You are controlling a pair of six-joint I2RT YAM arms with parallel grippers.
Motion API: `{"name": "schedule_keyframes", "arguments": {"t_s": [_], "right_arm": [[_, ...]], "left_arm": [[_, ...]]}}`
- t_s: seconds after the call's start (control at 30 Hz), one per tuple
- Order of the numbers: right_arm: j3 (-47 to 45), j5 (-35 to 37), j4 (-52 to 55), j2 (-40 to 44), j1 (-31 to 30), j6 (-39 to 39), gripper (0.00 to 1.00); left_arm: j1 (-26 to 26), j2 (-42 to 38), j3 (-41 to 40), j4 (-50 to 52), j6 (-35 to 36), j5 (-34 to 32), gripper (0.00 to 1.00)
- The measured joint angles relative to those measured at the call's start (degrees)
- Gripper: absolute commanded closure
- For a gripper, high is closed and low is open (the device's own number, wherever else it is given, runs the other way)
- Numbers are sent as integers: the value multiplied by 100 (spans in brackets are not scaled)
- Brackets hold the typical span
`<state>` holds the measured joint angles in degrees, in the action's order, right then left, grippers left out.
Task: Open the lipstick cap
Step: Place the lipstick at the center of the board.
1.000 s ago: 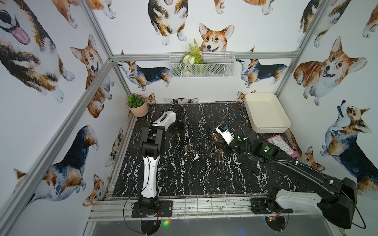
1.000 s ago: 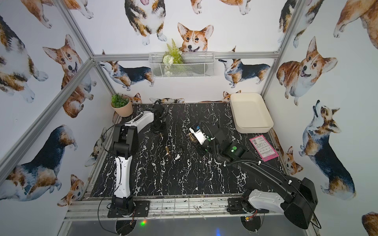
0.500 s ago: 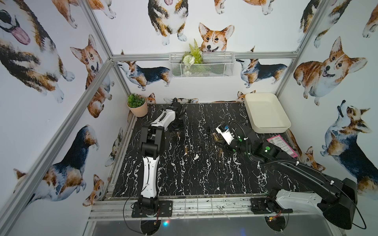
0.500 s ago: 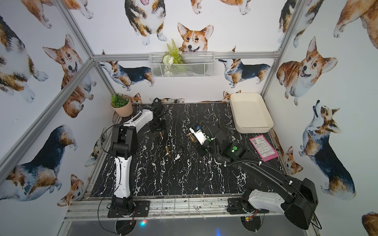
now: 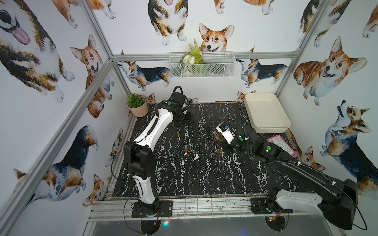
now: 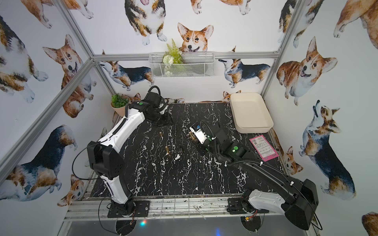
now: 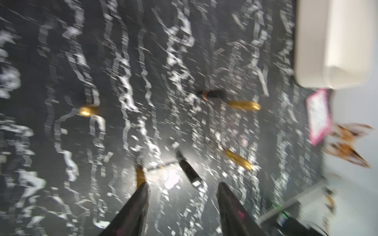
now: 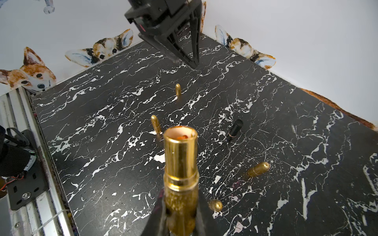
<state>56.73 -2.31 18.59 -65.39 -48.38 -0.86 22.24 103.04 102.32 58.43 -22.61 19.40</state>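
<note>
Counter [image 5: 204, 173]: black marble. Left pincer [image 7: 183, 183]: far side, left of centre, jaws apart, empty. Right pincer [image 8: 181, 204]: right of centre, closed on the gold lipstick [image 8: 181, 155], which is held clear of the counter with its upper end uncapped.

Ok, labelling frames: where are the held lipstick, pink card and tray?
Lipstick [image 8: 181, 155]: right wrist view, gold barrel.
Pink card [image 6: 263, 148]: a top view, printed face.
Tray [image 5: 272, 129]: a top view, near wall.
</note>
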Motion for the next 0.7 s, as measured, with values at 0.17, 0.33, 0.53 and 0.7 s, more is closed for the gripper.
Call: {"name": "schedule_keyframes", "arguments": {"t_s": [0.17, 0.33, 0.53, 0.7], "right_arm": [[0, 72, -11, -140, 0, -42, 100], [2, 72, -87, -275, 0, -31, 100], [94, 24, -166, -461, 0, -11, 100], [103, -72, -168, -522, 0, 85, 100]], "left_arm": [[238, -579, -278, -31, -164, 916, 46], [564, -868, -422, -83, -227, 1550, 44], [815, -964, -529, -210, -271, 1947, 44], [916, -949, -527, -321, -306, 2105, 44]]}}
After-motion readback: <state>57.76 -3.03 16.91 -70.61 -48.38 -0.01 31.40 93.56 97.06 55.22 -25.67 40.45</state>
